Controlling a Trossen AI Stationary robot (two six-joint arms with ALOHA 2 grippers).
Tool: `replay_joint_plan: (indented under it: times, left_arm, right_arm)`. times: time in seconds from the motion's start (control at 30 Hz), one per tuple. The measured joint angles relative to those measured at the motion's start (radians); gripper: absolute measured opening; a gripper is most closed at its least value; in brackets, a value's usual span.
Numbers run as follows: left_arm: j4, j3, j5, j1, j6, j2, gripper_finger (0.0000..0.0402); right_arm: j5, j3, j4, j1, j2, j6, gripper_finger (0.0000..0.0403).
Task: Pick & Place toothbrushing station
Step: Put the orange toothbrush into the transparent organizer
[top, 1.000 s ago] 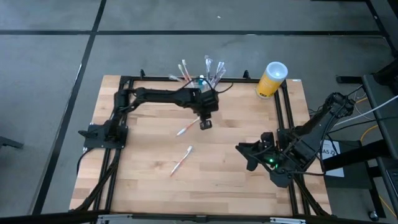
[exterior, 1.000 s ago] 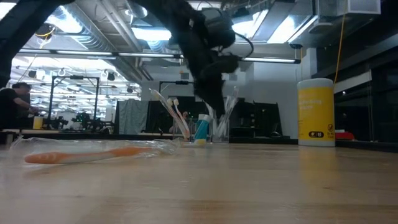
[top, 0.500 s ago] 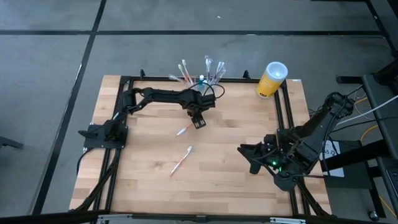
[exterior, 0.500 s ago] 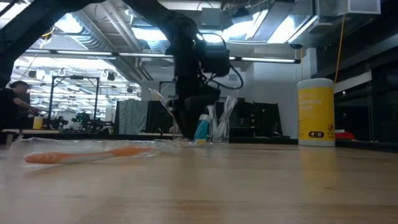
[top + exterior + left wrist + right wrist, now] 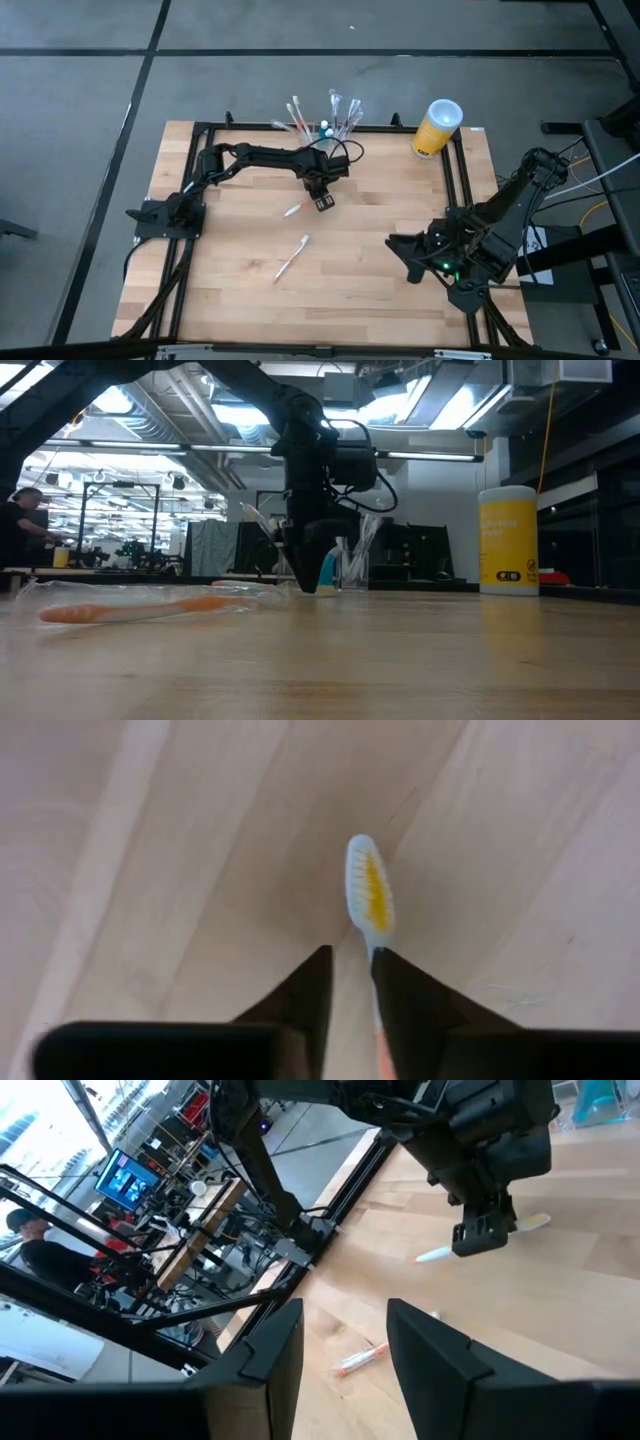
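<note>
Across the middle of the high view lies the wooden worktop (image 5: 370, 290), rimmed by a black frame. The left arm (image 5: 250, 157) reaches from the frame's left side toward upper centre, and its claw (image 5: 324, 203) points down just beside the head end of a toothbrush (image 5: 293, 210). In the left wrist view that claw (image 5: 350, 982) stands slightly spread, a narrow gap between its dark fingers (image 5: 300, 1000), with the brush (image 5: 369, 900) and its yellow bristles lying on the wood just past the tips; the handle runs under one finger, and I cannot tell whether it is pinched. The right arm (image 5: 510, 205) waits at the lower right of the high view, its claw (image 5: 400, 247) hovering over bare wood, fingers spread apart as its own wrist view (image 5: 345, 1340) shows.

At the upper right of the worktop stands a yellow cylinder (image 5: 437, 128) with a white top. At the upper centre edge sits the station (image 5: 325, 127), a small clear holder with several brushes sticking up from it and a blue tube (image 5: 325, 568) inside. A second, wrapped toothbrush (image 5: 291, 258) lies apart, lower centre on the wood.
</note>
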Motion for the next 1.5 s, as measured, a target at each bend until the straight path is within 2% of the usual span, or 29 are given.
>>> replay_joint_plan:
  times: [0.1, 0.17, 0.4, 0.53, 0.7, 1.17, 1.33, 1.5]
  left_arm:
    - [0.002, -0.001, 0.029, -0.006, 0.020, 0.000, 0.0025]
    - [0.001, -0.001, 0.043, -0.011, 0.029, 0.000, 0.0008]
    - [-0.081, -0.006, 0.111, -0.015, 0.038, -0.015, 0.0002]
    - [-0.106, -0.011, 0.104, -0.016, 0.028, -0.048, 0.0004]
    - [-0.109, -0.015, 0.094, -0.016, -0.021, -0.070, 0.0025]
    - [-0.165, -0.011, 0.072, -0.065, -0.045, -0.073, 0.0131]
    - [-0.123, -0.011, 0.021, -0.079, -0.054, -0.075, 0.0145]
    - [-0.068, -0.010, 0.003, -0.072, -0.083, -0.071, 0.0142]
  right_arm:
    - [0.006, 0.000, 0.001, 0.000, 0.000, -0.001, 0.0148]
    - [0.020, 0.000, 0.005, 0.000, 0.000, -0.002, 0.0148]
    - [0.049, 0.000, 0.037, 0.001, 0.000, -0.055, 0.0148]
    - [0.077, 0.000, 0.066, 0.003, 0.000, -0.105, 0.0148]
    - [0.100, 0.000, 0.091, 0.006, 0.000, -0.153, 0.0148]
    - [0.126, 0.000, 0.127, 0.032, 0.000, -0.208, 0.0148]
    - [0.126, 0.000, 0.127, 0.039, 0.000, -0.208, 0.0148]
    - [0.125, 0.000, 0.136, 0.048, 0.000, -0.207, 0.0148]
